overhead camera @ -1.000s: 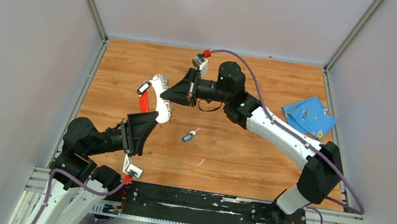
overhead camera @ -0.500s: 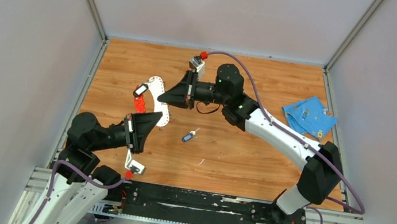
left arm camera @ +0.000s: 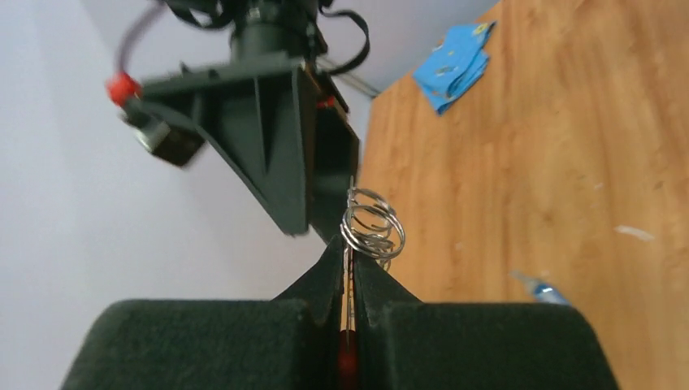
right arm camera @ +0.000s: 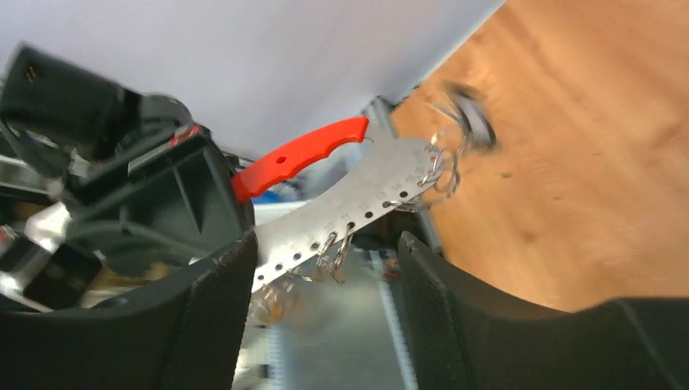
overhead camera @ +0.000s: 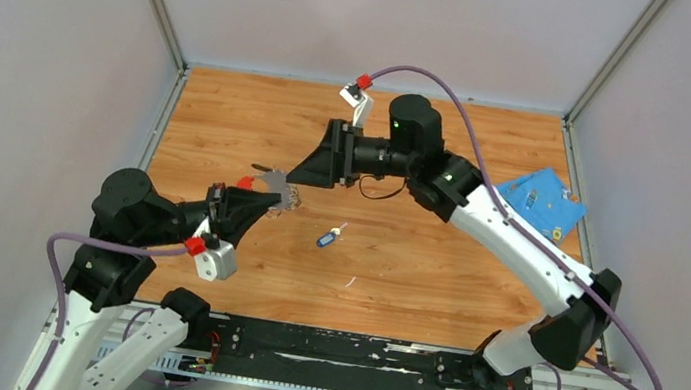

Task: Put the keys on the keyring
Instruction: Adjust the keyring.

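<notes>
The keyring (overhead camera: 272,182), a silvery perforated strap with a red end (right arm camera: 296,158) and small metal rings (left arm camera: 372,231), hangs above the table left of centre. My left gripper (overhead camera: 272,200) is shut on the strap's edge (left arm camera: 351,244). My right gripper (overhead camera: 299,172) stands open, its fingers either side of the strap (right arm camera: 325,244) without touching it. A blurred dark shape (right arm camera: 473,118), likely the black-headed key, dangles from rings at the strap's far end. The blue-headed key (overhead camera: 327,239) lies on the wood, also in the left wrist view (left arm camera: 540,288).
A crumpled blue cloth (overhead camera: 537,202) lies at the right edge of the wooden table (overhead camera: 410,284), with small items on it. Grey walls close in the back and both sides. A small white fleck (overhead camera: 350,281) lies near the blue key.
My left gripper has shut on the keyring strap. My right gripper has let go of it and opened, lifting slightly.
</notes>
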`<control>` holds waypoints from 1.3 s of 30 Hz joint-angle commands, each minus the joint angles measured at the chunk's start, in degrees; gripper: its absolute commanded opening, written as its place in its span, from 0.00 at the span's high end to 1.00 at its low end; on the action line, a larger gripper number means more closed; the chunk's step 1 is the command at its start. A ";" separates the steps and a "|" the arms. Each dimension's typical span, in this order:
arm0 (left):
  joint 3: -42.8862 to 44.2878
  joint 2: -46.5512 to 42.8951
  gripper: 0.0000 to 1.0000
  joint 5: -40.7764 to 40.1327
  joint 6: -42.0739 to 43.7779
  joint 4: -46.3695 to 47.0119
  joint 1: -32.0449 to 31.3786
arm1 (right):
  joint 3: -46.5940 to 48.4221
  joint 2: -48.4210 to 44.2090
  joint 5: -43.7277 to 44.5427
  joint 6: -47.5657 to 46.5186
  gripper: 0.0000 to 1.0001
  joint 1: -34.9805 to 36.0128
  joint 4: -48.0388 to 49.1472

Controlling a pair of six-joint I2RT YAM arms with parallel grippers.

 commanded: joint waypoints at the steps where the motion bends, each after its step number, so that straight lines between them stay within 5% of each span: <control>1: 1.08 0.70 1.00 -0.24 -27.36 0.25 -0.14 | 2.39 -8.56 8.67 -27.67 0.24 -0.30 -12.00; 3: 1.06 0.65 1.00 -0.90 -35.11 2.54 -0.15 | 0.53 -12.88 13.42 -35.09 0.02 0.72 -11.48; 4: 1.18 0.69 1.00 -0.89 -37.92 3.15 -0.13 | -0.41 -14.86 15.49 -38.37 0.00 1.40 -11.10; 15: 3.11 4.21 1.00 -5.74 -52.95 2.56 -0.15 | -7.54 -23.67 25.95 -69.37 0.00 20.19 -11.42; 24: 3.43 6.39 1.00 -2.13 -60.89 3.73 -0.12 | -4.47 -18.44 46.99 -95.35 0.00 36.11 -11.82; 32: 2.90 7.10 1.00 -0.73 -63.55 2.79 -0.08 | -3.52 -14.98 50.92 -101.29 0.38 37.22 -8.44; 39: 2.92 6.67 1.00 0.18 -63.89 2.00 -0.13 | -6.29 -14.58 53.14 -105.55 0.41 37.84 -3.12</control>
